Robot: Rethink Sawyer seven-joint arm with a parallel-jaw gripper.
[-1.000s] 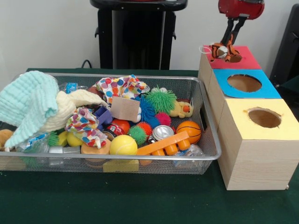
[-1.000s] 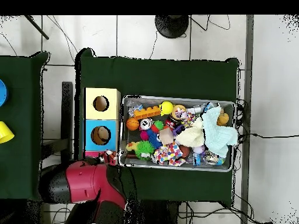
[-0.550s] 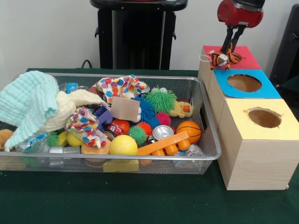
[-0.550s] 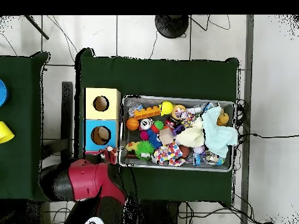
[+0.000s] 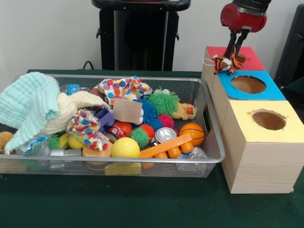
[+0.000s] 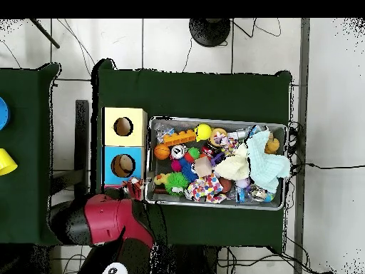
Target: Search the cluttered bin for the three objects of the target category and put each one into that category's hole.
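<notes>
So the red-and-black robot hand [image 5: 228, 59] is clamped on a small orange, black and white striped plush tiger [image 5: 222, 63], which hangs over the red-topped wooden box [image 5: 249, 61] at its edge nearest the silver wire-mesh bin [image 5: 209, 118]. My read is that soft animals are the target category and red is their box, hence the carry to that end of the row. The red box's hole mostly sits behind the toy and hand in the front view, and the overhead view has the arm covering that spot, so I can't say if the toy is lined up with the opening. Looks a bit off toward the bin side to me.

The blue-topped box [image 5: 266, 90] and yellow-topped box [image 5: 285, 126] sit right next to it, touching in a row on the dark green tabletop [image 5: 142, 204], holes facing up so stuff can just drop in.

Still in the bin: a small yellow plush duck [image 5: 185, 111] beside a green spiky rubber ball [image 5: 164, 101], probably another target. A mint-green knitted cloth [image 5: 28, 104] is heaped over the far end and could be hiding more.
</notes>
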